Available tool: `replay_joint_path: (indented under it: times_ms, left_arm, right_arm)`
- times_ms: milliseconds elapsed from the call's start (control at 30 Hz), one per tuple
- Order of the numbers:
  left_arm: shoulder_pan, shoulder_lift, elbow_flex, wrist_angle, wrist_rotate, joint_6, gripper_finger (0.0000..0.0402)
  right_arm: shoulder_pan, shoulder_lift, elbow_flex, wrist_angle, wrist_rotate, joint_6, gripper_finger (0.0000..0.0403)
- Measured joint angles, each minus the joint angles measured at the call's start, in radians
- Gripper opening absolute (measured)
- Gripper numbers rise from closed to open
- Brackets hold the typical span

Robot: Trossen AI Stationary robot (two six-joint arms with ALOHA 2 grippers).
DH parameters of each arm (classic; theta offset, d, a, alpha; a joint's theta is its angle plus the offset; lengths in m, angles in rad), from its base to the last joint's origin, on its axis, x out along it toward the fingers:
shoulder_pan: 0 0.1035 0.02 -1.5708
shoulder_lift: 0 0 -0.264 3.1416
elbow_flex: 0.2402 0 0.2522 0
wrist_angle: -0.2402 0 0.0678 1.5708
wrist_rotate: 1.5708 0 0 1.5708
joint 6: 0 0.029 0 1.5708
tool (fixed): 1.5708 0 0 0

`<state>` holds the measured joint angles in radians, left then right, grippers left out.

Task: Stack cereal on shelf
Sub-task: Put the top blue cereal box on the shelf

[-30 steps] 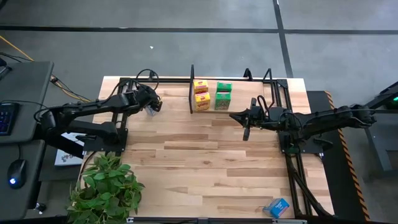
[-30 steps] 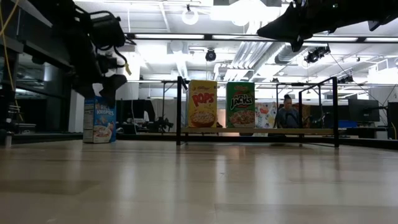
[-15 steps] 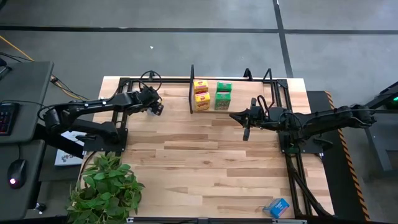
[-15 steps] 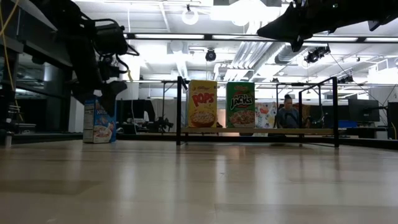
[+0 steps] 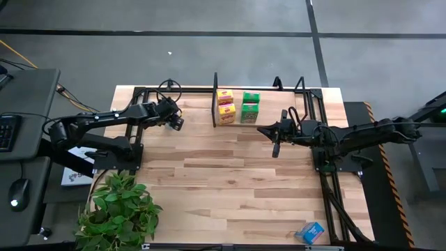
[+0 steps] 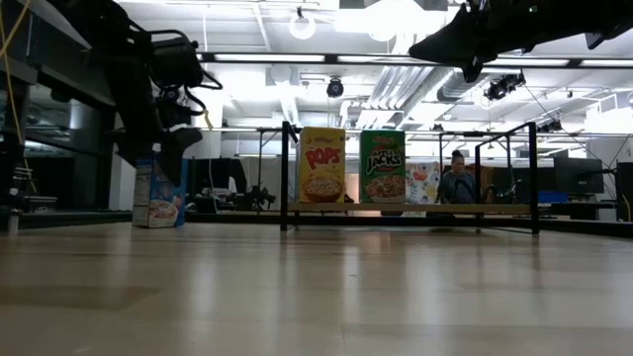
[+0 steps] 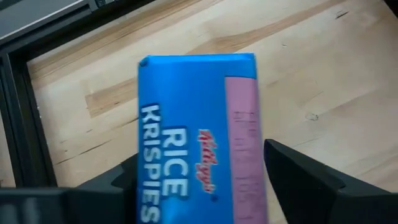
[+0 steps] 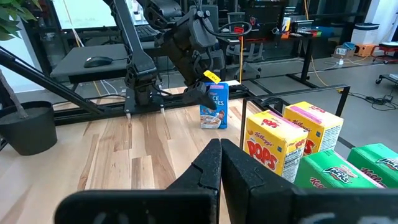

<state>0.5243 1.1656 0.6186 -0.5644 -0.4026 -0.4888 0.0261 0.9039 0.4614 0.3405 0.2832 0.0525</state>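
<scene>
As you count, yellow boxes (image 5: pixel 225 104): two, on shelf (image 5: pixel 279 104)
Green boxes (image 5: pixel 250 106): two
Blue boxes (image 5: pixel 313 232): two
Left gripper (image 5: pixel 175 120): spread astride one blue
Right gripper (image 5: pixel 275 148): closed

A blue Rice Krispies cereal box (image 7: pixel 198 134) fills the centre, standing on the striped wooden worktop (image 7: pixel 323 74), between the open jaws of the left gripper (image 7: pixel 205 186); one dark finger (image 7: pixel 305 180) shows just beside the box's pink side panel, and black frame tubing (image 7: pixel 18 118) runs beyond the box.

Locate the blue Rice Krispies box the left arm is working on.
The blue cardboard Rice Krispies box stands upright on the tabletop, high view far-left, just left of the black-framed shelf, between the left gripper fingers.
</scene>
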Motion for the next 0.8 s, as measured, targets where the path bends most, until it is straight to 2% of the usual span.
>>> replay_joint_path:
  times_ms: [233,400,500,700,800]
  left_arm:
    - [0.0,-0.002,0.001,0.01,0.002,0.002,0.0175]
    - [-0.02,-0.005,0.04,0.044,0.056,0.033,0.0143]
    - [-0.059,-0.005,0.045,0.122,0.148,0.08,0.0139]
    - [-0.158,-0.056,0.046,0.185,0.433,0.142,0.0148]
    - [-0.236,-0.09,0.046,0.195,0.481,0.153,0.0147]
  right_arm:
    - [0.0,0.0,0.0,0.0,0.017,0.0,0.0]
    - [0.0,0.0,0.0,0.0,0.028,0.0,0.0]
    - [0.0,0.0,0.0,0.0,0.028,0.0,0.0]
    - [0.0,0.0,0.0,0.0,0.026,0.0,0.0]
    - [0.0,0.0,0.0,0.0,0.007,0.0,0.0]
